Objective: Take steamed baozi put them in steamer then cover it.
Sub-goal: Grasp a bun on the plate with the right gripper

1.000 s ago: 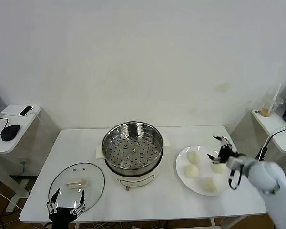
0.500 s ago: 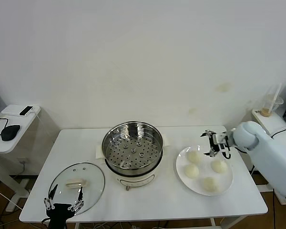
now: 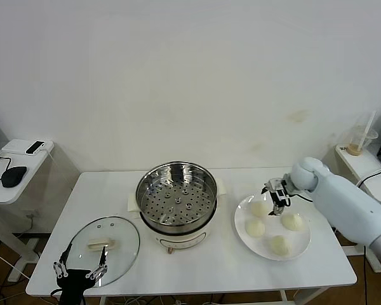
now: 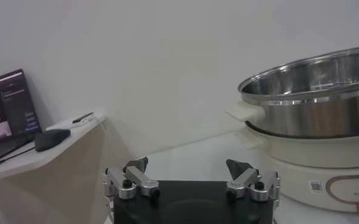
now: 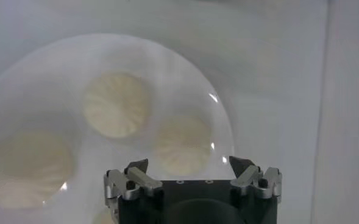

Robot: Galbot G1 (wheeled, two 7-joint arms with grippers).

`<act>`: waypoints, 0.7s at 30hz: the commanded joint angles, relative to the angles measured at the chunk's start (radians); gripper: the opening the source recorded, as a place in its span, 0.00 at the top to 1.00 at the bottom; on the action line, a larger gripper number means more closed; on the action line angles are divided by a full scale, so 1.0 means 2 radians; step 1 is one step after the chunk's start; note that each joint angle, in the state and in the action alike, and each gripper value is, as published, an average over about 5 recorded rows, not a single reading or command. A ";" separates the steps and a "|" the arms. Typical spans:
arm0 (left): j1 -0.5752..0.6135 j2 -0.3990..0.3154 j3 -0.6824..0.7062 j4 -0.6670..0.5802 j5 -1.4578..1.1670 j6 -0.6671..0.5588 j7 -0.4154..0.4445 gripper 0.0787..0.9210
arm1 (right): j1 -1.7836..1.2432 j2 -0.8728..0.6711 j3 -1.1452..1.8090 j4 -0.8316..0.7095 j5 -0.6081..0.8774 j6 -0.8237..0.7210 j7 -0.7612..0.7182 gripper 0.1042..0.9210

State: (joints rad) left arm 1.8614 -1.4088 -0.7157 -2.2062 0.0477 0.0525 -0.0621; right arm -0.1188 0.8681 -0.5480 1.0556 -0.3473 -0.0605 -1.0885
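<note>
Looking down from the head camera, I see the right gripper hanging over the far rim of a white plate, fingers spread apart and holding nothing. Four steamed baozi sit on that plate, the nearest one just under the gripper. The steamer stands in the middle of the white table, uncovered, its perforated tray bare. The cover lies flat on the table to the steamer's left, handle up. The left gripper waits at the table's near edge, just beside the cover, fingers apart.

The left wrist view shows its fingers spread wide with nothing between them, the steamer beyond.

The right wrist view looks straight down at the plate and three baozi, with the fingers wide apart above them, touching none.
</note>
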 commanded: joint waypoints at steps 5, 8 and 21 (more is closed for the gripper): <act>0.000 0.000 -0.003 0.000 -0.004 0.000 -0.001 0.12 | 0.006 0.030 -0.015 -0.047 -0.022 0.005 -0.001 0.12; 0.000 0.000 -0.003 0.000 -0.004 0.000 -0.001 0.12 | 0.005 0.041 -0.011 -0.054 -0.028 0.008 0.002 0.12; 0.000 0.002 -0.010 0.002 -0.005 0.000 0.000 0.12 | 0.008 0.065 -0.014 -0.072 -0.030 0.004 0.006 0.13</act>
State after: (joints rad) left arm 1.8603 -1.4052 -0.7340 -2.2017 0.0404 0.0525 -0.0622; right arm -0.1069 0.9707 -0.5740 0.9373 -0.3978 -0.0532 -1.0784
